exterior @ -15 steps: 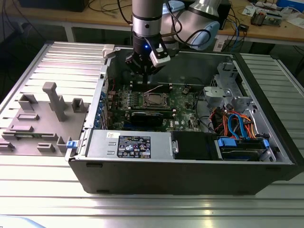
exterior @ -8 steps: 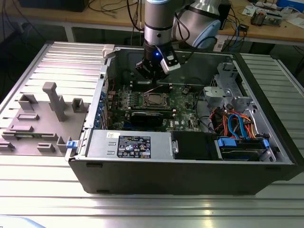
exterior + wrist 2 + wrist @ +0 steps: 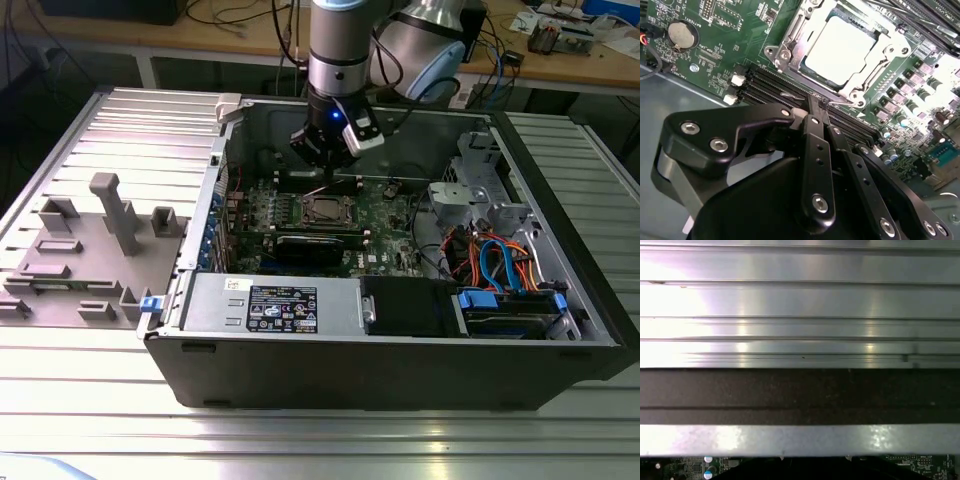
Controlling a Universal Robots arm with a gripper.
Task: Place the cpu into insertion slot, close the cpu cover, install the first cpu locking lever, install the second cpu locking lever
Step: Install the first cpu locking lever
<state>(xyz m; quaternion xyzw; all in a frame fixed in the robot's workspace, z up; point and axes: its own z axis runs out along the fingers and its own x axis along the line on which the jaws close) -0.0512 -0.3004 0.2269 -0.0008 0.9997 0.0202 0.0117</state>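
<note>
The cpu (image 3: 842, 47) lies flat in its socket on the green motherboard, silvery top up. The cpu cover (image 3: 794, 31), a silvery frame plate, lies closed around it. A thin wire locking lever (image 3: 790, 94) runs along the socket edge nearest my gripper. My gripper (image 3: 816, 104) has its black fingers (image 3: 812, 135) pressed together, and the tips are at that wire; I cannot tell whether they pinch it. In the exterior view the gripper (image 3: 322, 160) hangs inside the open computer case, just behind the socket with the cpu (image 3: 328, 208).
Black memory slots (image 3: 765, 82) and a coin battery (image 3: 682, 34) flank the socket. A long black card (image 3: 315, 245), a power supply (image 3: 270, 305) and cabled drive bays (image 3: 500, 265) crowd the case. A grey fixture tray (image 3: 90, 250) lies at the exterior view's left. The case wall (image 3: 800, 440) is close.
</note>
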